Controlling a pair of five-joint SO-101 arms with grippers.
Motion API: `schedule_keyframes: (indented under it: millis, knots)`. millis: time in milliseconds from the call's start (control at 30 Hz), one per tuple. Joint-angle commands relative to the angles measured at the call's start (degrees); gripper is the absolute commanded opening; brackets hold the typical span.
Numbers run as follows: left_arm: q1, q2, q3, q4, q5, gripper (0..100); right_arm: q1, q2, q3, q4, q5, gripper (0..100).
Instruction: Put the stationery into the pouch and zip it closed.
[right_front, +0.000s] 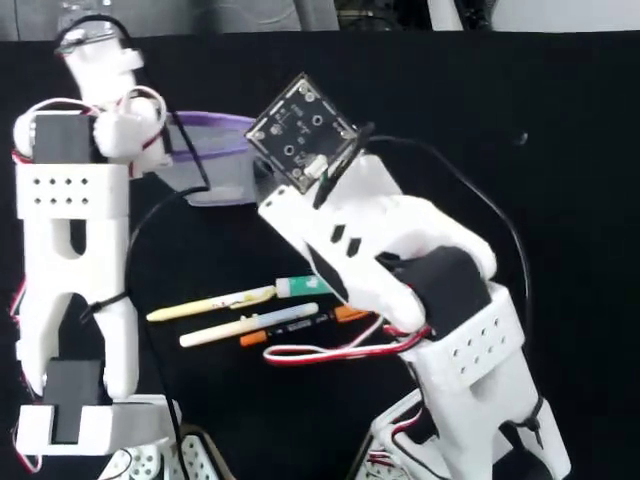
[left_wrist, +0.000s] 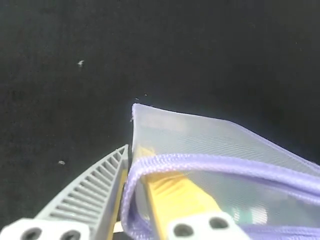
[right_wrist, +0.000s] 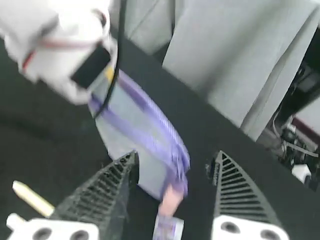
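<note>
The left gripper (left_wrist: 134, 152) pinched the pouch (left_wrist: 210, 137) by its rim; the right gripper (right_wrist: 176, 157) gaped astride its other end; the pens (right_front: 255, 322) lay nearby (not yet packed); the mouth needed holding steady and wide.

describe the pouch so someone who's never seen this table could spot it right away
Look at the black table and go to its far side, between the two white arms. The pouch sits there, one end pinched in the left pincer. Unlike the thin pens lying nearer, it is a soft, see-through bag edged with a purple zip.
</note>
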Motion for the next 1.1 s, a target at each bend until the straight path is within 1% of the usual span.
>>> schedule_keyframes:
  millis: [0,133,200,467,633,767,900,1067]
  knots:
    - [-4.44,0.97,-0.13,-2.02,0.26,3,1.14,-1.8,-0.04,4.04,0.35,23.4]
    - [-8.84,0.97,-0.31,-3.6,0.26,3,1.14,-1.36,3.12,7.47,0.79,23.0]
    - [-11.21,0.97,-0.57,-4.13,0.26,3,0.79,-1.19,7.6,6.77,3.16,23.0]
    - [-16.84,0.97,-2.42,-4.22,0.26,3,-6.24,-0.84,28.97,-4.57,11.34,23.0]
    - [-18.77,0.97,-2.33,-5.27,0.35,3,-12.57,-0.31,37.76,-12.57,14.95,23.0]
    - [-20.26,0.97,-2.42,-5.36,0.35,3,-15.21,5.93,37.58,-15.21,14.15,23.0]
    - [-20.79,0.97,-2.51,-5.36,0.35,3,-15.21,16.57,33.54,-17.58,14.42,23.0]
    - [-20.7,0.97,-2.51,-5.36,0.35,3,-15.3,28.18,26.24,-17.32,14.51,23.0]
